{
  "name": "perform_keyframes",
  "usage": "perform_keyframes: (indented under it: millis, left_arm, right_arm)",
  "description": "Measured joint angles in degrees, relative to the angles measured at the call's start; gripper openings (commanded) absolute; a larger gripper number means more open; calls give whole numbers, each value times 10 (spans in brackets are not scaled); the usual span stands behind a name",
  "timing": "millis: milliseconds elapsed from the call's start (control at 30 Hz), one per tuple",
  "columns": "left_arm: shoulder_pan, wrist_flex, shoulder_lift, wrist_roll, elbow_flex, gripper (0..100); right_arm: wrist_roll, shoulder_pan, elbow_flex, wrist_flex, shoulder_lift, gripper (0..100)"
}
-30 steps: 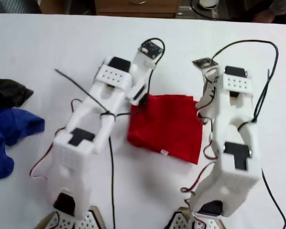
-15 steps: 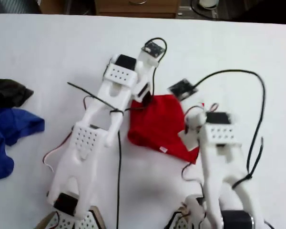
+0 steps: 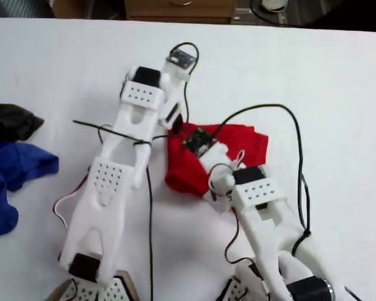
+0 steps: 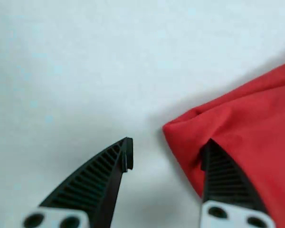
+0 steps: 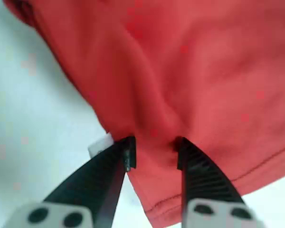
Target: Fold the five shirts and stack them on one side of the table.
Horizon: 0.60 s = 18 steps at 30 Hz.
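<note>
Jaws of the right gripper (image 5: 154,152) pinch a bunched fold of the red shirt (image 5: 194,61) lying midway across the table (image 3: 313,69), while the left gripper (image 4: 166,156) gapes at its corner, unclamped; a one-sided pull could drag the folded layers apart.

Your left gripper (image 4: 168,152) stands wide apart; your right gripper (image 5: 154,148), arm angled inward, clamps the red shirt (image 5: 218,71)

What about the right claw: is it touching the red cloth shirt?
Touching. In the right wrist view, the right gripper pinches a fold of the red cloth shirt.
</note>
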Motion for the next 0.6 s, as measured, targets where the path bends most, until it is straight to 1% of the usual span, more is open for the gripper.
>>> perform_keyframes:
  millis: [167, 333, 500, 600]
  left_arm:
    - [1, 0, 11, 0, -1, 256]
    - [-4, 0, 19, 1, -6, 256]
    - [-11, 4, 19, -4, -19, 256]
    - [-17, 11, 19, -11, -40, 256]
  right_arm:
    - [27, 0, 21, -3, 0, 152]
    - [33, 0, 21, -3, 0, 152]
    - [30, -2, -18, 29, -38, 152]
    - [-1, -3, -51, 47, -89, 152]
